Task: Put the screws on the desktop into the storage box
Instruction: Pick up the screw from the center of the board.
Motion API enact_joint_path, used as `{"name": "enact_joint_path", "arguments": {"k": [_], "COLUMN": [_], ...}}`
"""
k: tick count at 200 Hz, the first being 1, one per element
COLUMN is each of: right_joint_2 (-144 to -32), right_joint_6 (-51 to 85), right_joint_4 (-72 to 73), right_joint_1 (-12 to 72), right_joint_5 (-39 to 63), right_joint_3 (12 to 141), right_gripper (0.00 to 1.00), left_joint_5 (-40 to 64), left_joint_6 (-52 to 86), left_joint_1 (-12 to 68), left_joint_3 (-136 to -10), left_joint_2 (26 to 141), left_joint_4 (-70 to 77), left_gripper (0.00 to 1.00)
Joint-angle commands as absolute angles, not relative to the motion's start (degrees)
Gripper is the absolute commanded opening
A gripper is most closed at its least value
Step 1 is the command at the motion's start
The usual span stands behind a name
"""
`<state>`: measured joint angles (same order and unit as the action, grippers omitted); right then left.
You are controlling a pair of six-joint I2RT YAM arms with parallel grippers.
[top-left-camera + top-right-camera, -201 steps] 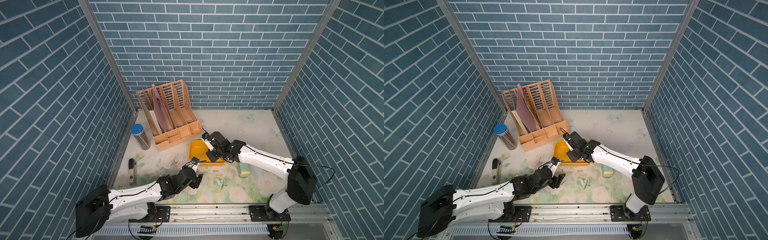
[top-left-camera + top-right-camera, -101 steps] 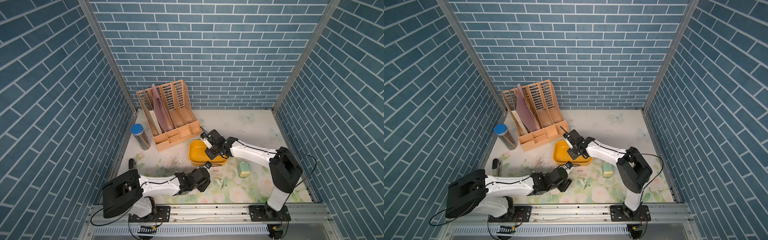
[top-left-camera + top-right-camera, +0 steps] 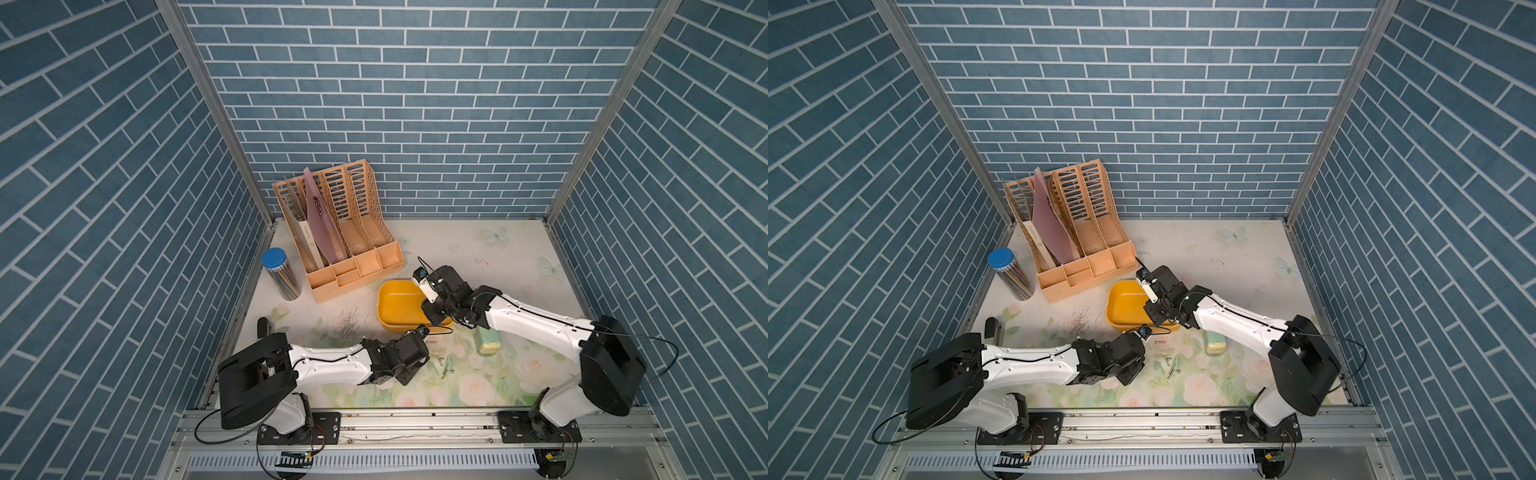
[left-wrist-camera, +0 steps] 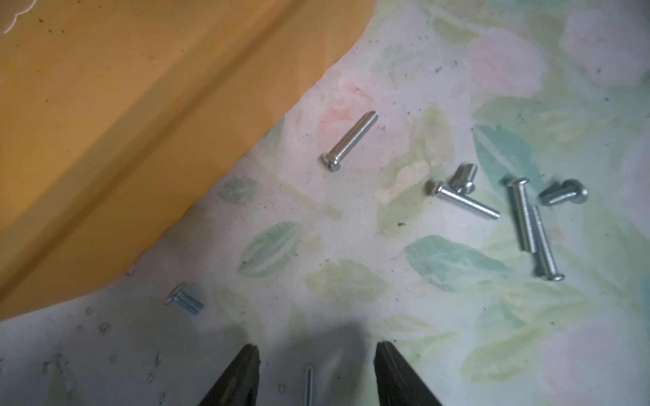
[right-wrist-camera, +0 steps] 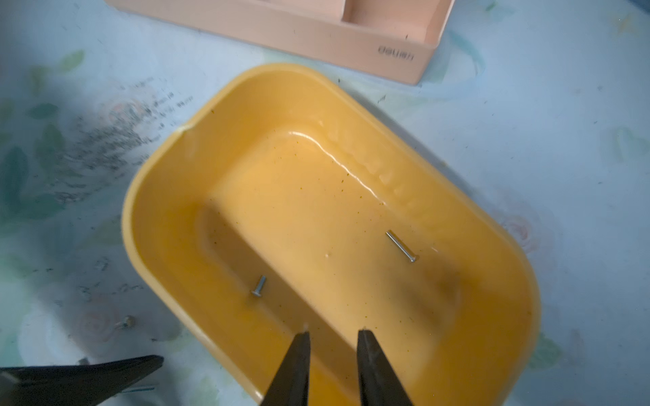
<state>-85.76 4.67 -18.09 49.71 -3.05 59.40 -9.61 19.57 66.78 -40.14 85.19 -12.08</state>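
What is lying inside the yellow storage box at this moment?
Inside the storage box lie a long screw and a short screw. The right end effector covers part of the floor, so anything under it is hidden.

1. The storage box [image 3: 397, 305], a shallow yellow-orange tub with rounded corners, sat upright on the desktop [image 3: 478, 249], a pale cream surface printed with roses, leaves and butterflies.
2. Two silvery screws [image 5: 401, 246] lay flat and well apart on the box's floor, one long and one short.
3. More screws lay in a loose cluster [image 4: 522, 218] on the floral print near the box. A long screw [image 4: 348, 142] and a short screw [image 4: 184, 298] lay singly, closer to its wall, neither touching it.
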Motion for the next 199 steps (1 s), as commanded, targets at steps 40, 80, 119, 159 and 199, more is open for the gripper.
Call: {"name": "enact_joint_path", "arguments": {"k": [40,80,119,159,199], "right_joint_2": [-80.05,-76.79,-76.37,-76.08,-75.21], "right_joint_6": [5.93,6.15,6.15,6.09,6.06], "right_joint_4": [-14.25,-13.63,-13.47,-13.57,-13.56], "right_joint_1": [49.75,49.83,49.82,49.92,50.1], "right_joint_5": [-0.61,-0.4,-0.29,0.02,0.24], "right_joint_3": [55.77,54.51,54.02,53.62,53.19], "right_gripper": [0.28,0.27,0.27,0.26,0.26], "left_joint_5": [-8.66,-8.16,-6.43,-4.86,-5.26], "left_joint_6": [19.85,19.73,20.13,21.18,22.32], "left_joint_1": [67.06,66.77,66.01,66.08,66.01], "left_joint_3": [-41.22,-41.13,-40.03,-39.58,-39.51], "left_joint_2": [89.6,89.16,87.76,89.0,90.03], "left_joint_4": [-18.14,-19.82,-21.37,-22.86,-24.72], "left_gripper": [0.54,0.49,0.42,0.36,0.28]}}
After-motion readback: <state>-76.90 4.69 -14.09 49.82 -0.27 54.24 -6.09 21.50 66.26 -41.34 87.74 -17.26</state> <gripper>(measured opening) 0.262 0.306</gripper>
